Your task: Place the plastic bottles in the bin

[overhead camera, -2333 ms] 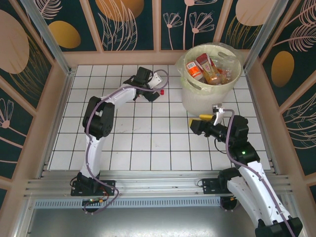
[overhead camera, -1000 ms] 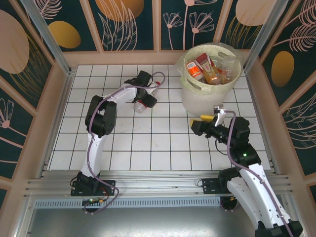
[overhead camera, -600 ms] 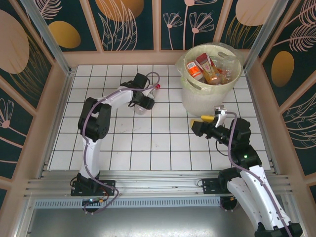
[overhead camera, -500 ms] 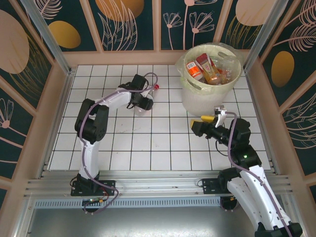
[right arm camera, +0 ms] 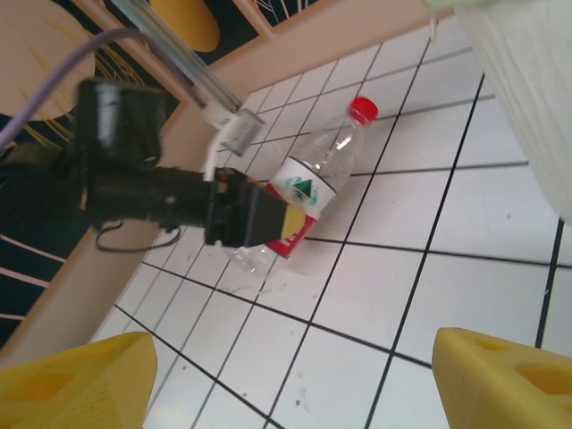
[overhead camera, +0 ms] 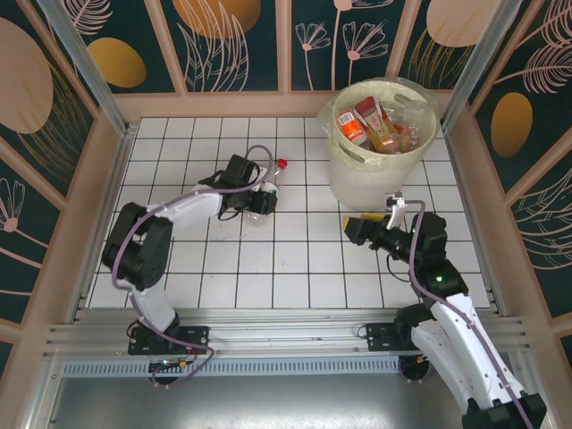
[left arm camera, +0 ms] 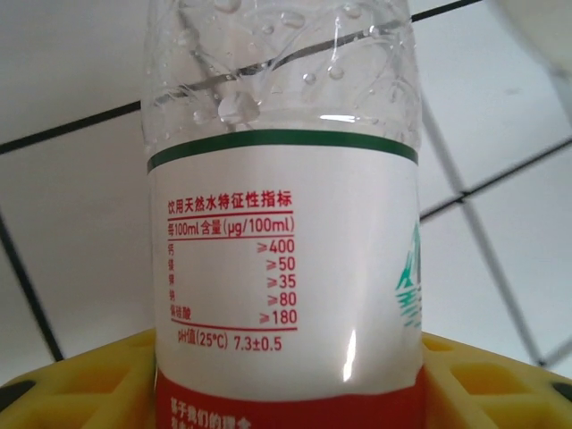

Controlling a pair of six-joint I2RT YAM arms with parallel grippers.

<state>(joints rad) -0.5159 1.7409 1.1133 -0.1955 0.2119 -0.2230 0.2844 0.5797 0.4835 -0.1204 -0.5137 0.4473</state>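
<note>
bottle [overhead camera: 274,179]: clear, red cap, white-and-red label. it sits between the left gripper's [overhead camera: 262,202] yellow pads [left arm camera: 80,393], clamped at the label band, cap end pointing away from the wrist. two seconds ago it lay loose just beyond the fingers. since then it has been taken up and has travelled with the gripper back toward the base, so we judge the grasp sound. we cannot tell whether it is clear of the tiles [overhead camera: 295,259]. the bin [overhead camera: 357,174] stands well off to that gripper's right, other bottles [overhead camera: 375,121] already inside. left arm has folded low, elbow swung out to its left. right gripper [right arm camera: 295,375] hangs released, fingers wide, the bin just to its right.
</note>
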